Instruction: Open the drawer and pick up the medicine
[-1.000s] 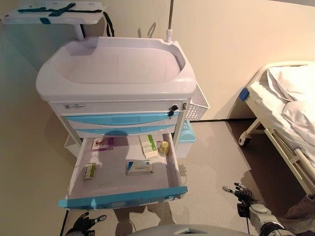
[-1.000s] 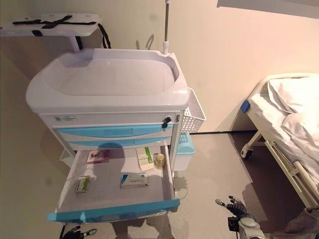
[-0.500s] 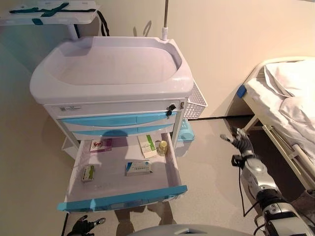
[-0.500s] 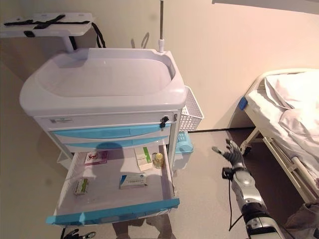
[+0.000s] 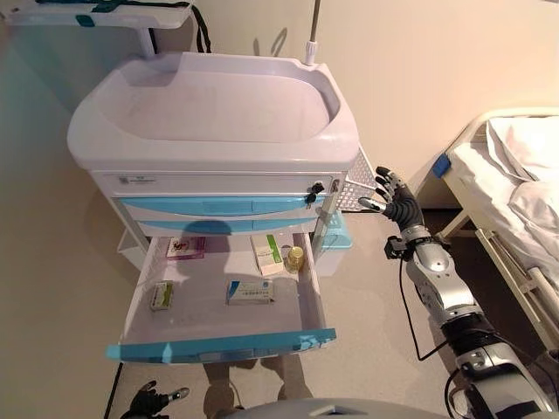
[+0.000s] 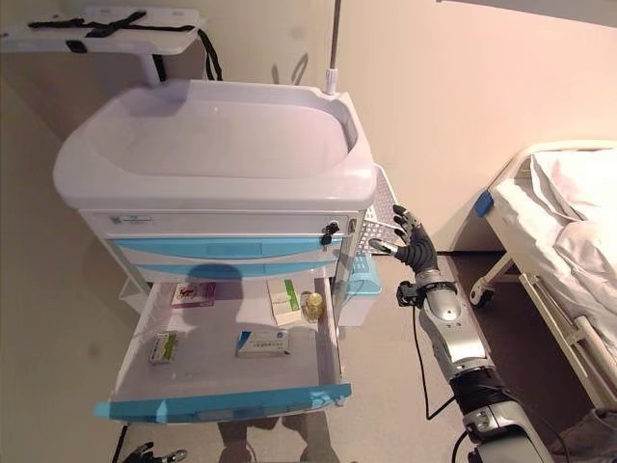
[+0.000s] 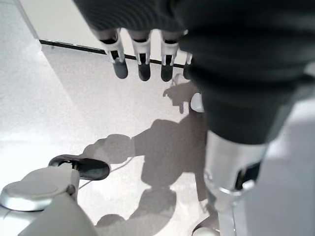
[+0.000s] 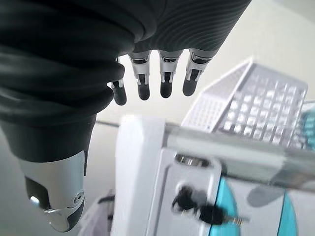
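The cart's [image 5: 210,105] bottom drawer [image 5: 218,346] stands pulled out, with a blue front. In it lie a blue-and-white medicine box [image 5: 250,291], a green-and-white box [image 5: 266,254], a small green box [image 5: 160,296], a pink packet [image 5: 184,248] and a small yellow bottle [image 5: 295,257]. My right hand [image 5: 397,203] is raised to the right of the cart, level with the lock, open and empty; its fingers [image 8: 162,83] are straight. My left hand [image 5: 150,401] hangs low in front of the drawer, open and empty, with fingers [image 7: 142,64] straight.
A white wire basket [image 5: 358,183] hangs on the cart's right side, just by my right hand, with a blue bin [image 5: 336,240] below it. Keys hang in the lock [image 8: 197,206]. Two blue drawers [image 5: 218,207] above are closed. A bed [image 5: 515,175] stands at the right.
My right hand has risen from the lower right to beside the cart's upper right corner. The camera has shifted a little. The drawer and its contents have not moved.
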You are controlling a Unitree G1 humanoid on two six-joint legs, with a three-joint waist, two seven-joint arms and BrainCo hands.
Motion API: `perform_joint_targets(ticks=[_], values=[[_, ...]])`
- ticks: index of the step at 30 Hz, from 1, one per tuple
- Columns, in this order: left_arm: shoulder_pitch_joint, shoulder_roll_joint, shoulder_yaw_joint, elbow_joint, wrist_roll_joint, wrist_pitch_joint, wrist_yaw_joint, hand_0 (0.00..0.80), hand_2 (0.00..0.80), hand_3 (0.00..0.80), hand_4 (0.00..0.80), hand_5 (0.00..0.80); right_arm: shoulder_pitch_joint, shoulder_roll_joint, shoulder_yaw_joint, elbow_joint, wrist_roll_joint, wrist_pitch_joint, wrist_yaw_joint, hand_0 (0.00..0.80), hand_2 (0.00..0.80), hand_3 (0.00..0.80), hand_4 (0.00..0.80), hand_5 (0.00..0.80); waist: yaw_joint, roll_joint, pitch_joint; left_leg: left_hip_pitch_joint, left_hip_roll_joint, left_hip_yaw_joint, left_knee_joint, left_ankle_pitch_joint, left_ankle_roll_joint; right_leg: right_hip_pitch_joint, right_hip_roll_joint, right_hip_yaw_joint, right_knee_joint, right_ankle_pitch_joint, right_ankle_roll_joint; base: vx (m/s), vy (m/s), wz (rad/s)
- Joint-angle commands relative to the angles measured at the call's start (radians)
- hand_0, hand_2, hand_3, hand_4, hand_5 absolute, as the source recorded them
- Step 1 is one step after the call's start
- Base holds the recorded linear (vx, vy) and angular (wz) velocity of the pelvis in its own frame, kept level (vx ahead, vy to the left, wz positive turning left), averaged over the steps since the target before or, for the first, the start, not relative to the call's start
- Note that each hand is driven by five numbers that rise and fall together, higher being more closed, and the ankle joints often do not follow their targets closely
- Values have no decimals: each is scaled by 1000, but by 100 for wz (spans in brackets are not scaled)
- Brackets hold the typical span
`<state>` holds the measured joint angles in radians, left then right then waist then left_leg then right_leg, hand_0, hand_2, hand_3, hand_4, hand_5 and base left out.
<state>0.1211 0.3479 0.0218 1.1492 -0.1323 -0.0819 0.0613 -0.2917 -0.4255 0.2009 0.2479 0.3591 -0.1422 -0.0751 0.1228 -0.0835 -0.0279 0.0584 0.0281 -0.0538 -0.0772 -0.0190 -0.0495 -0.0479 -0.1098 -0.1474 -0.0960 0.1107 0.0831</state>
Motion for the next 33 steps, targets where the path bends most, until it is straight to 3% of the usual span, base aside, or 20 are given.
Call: perform_joint_targets(ticks=[1, 9, 19, 26, 33], values=[[-26, 26, 13, 19, 20, -18, 19, 0, 0, 0, 0, 0, -67, 0, 19, -59, -41, -49, 20, 0, 0, 0, 0, 0, 1, -33, -23, -129, -63, -62, -10, 74, 28, 28, -27, -53, 12, -19, 76, 0, 0, 0], [-18, 31, 13, -3, 21, -19, 20, 0, 0, 0, 0, 0, -97, 1, 109, -96, -83, -36, 64, 0, 0, 0, 0, 0, 12, -41, -5, -133, -63, -73, -10, 77, 28, 26, -27, -61, 14, -20, 75, 0, 0, 0], [-21, 63, 20, -30, 12, -23, 30, 0, 0, 0, 0, 0, -165, 7, 195, -166, -90, -42, 96, 0, 0, 0, 0, 0, 32, -58, 71, -156, -66, -90, 14, 76, 41, -3, -17, -45, 48, -36, 67, -31, -14, 0], [-127, 103, -8, -53, -21, -23, 71, 0, 0, 0, 0, 0, -277, 32, 256, -195, -72, -60, 80, 0, 0, 0, 0, 0, 53, -81, 235, -314, -87, -123, 189, 62, 37, -119, -32, -68, 182, -64, 45, -197, -56, 13], [-177, 110, -33, -59, -28, -22, 86, 0, 0, 0, 0, 0, -329, 23, 297, -211, -75, -66, 89, 0, 0, 0, 0, 0, 55, -65, 277, -475, -110, -152, 362, 19, 30, -255, -52, -92, 340, -116, 28, -123, -5, 17]])
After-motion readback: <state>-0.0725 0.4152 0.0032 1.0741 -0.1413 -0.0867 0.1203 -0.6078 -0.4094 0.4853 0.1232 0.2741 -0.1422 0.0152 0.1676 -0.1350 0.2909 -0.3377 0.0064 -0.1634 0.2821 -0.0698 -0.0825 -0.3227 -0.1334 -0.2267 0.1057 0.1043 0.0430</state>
